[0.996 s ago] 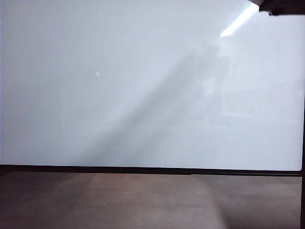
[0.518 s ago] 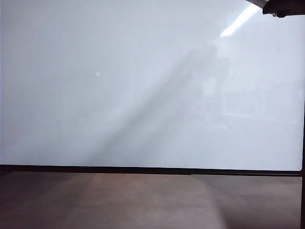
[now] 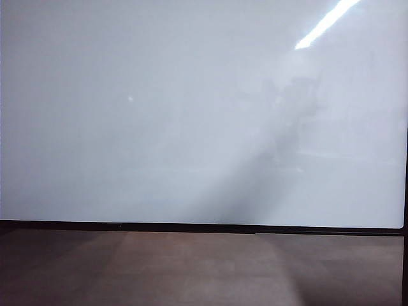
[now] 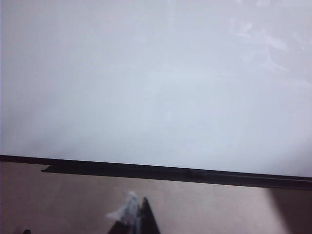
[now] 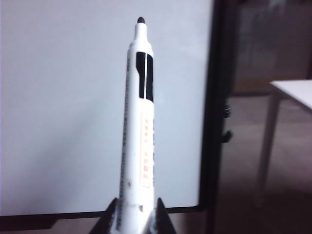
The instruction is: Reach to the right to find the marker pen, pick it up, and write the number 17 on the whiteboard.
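Note:
The whiteboard [image 3: 159, 115] fills most of the exterior view, glossy white with a thin black frame [image 3: 191, 227] and no writing that I can see. Neither gripper shows in the exterior view. In the right wrist view my right gripper [image 5: 136, 207] is shut on the marker pen [image 5: 139, 122], a white barrel with a black band and a bare dark tip that points at the whiteboard [image 5: 63, 122] near its corner. In the left wrist view my left gripper [image 4: 139, 214] has its dark tips together, a pale scrap on them, over the brown surface before the whiteboard [image 4: 146, 83].
A brown-grey matte surface [image 3: 191, 268] runs along in front of the board's lower frame. A ceiling light strip [image 3: 325, 24] mirrors in the board's upper right. Beyond the board's side edge stands a white table [image 5: 295, 92] on a thin leg [image 5: 268, 141].
The dark piece of the arm at the exterior view's top right corner has gone out of view. The grey shadow across the board has shifted towards the right and faded.

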{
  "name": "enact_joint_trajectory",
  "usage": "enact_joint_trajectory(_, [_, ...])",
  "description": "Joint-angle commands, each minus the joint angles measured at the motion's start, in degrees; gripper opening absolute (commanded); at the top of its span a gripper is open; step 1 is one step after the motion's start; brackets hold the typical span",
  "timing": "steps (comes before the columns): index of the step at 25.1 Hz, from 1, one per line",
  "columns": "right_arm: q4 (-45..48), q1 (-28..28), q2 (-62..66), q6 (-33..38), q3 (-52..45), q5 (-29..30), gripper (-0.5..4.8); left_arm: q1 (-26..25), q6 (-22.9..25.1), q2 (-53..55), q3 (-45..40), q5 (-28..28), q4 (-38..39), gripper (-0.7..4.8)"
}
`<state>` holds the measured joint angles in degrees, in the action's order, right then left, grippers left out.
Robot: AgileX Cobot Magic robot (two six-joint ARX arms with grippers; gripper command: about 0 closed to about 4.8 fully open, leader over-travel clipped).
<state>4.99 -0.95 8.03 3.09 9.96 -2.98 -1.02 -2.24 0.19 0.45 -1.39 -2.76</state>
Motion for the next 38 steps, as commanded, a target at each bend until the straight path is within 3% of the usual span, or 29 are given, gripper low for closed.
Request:
enact_joint_trajectory(1, [-2.23,3.23,-5.66,0.04,-2.67,3.41,-0.01,-0.04,0.09,0.04,0.04,-0.11,-0.63,-0.05])
enact_joint_trajectory(13, [-3.43,1.7,-7.89,0.55,-9.22,4.85,-0.01,-0.04,0.09,0.04,0.04,-0.11,-0.63,-0.05])
enact_joint_trajectory(38, [-3.45,-0.31,-7.89,0.48,-9.35,4.63,-0.01,-0.04,0.09,0.04,0.04,-0.11,-0.63,-0.05])
